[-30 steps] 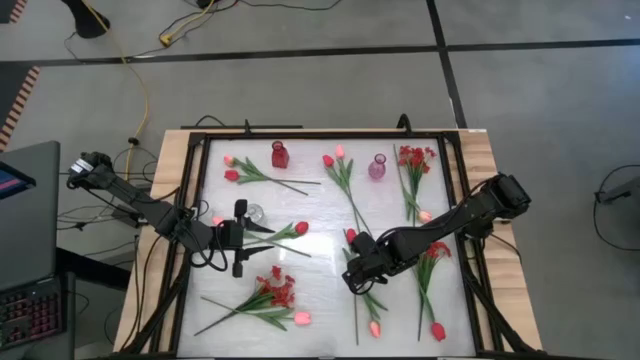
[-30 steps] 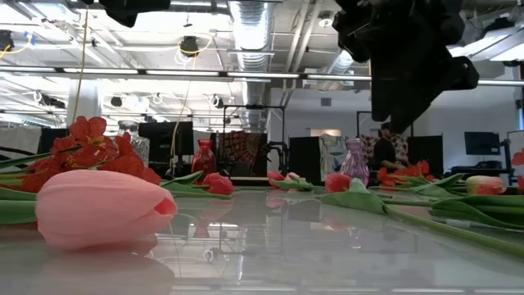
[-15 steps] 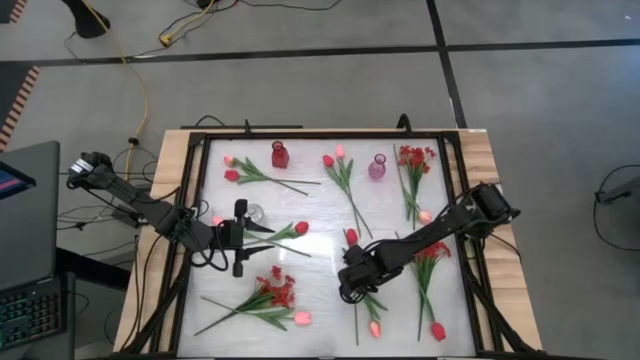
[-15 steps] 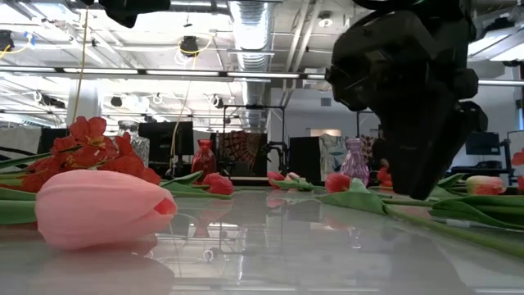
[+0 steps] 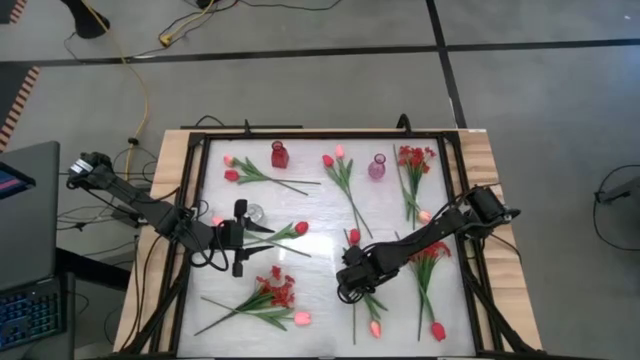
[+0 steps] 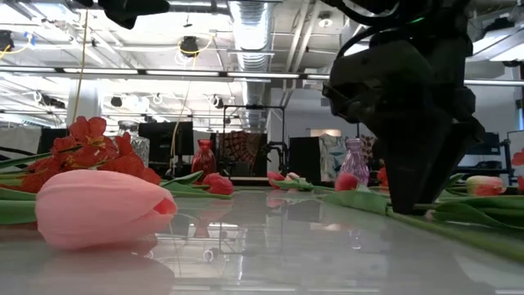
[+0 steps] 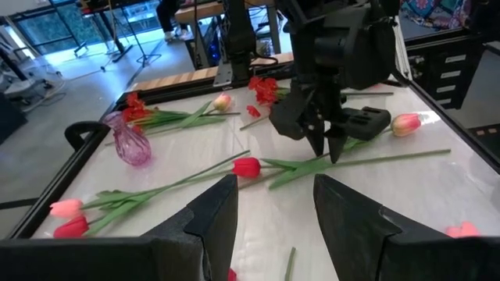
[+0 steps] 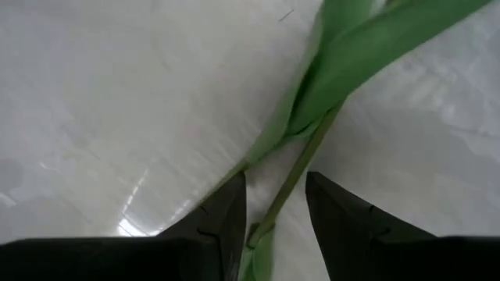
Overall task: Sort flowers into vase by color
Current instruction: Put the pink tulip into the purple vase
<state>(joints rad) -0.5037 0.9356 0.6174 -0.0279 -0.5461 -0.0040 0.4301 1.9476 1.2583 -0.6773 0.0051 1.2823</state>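
Stems beneath the right hand [image 5: 349, 287] are mostly hidden from above; its wrist view shows spread fingers straddling one green flower stem [image 8: 301, 168] on the counter [image 5: 320, 215]. Three vases: red [image 5: 279, 155], pink [image 5: 377, 167], clear [image 5: 255, 213]. Left hand [image 5: 241, 236] hovers spread, empty, beside the clear vase.

floor [image 5: 300, 80]: grey, dark seams | ceiling [image 6: 205, 49]: exposed ducts, strip lights

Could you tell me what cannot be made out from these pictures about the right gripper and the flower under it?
- High view: the right gripper covers the stem, so contact is hidden.
- Right wrist view: the stem runs between the open fingers; its blossom is cut off by the edge.
- Low view: the fingertips show, but whether they touch the stem is unclear.
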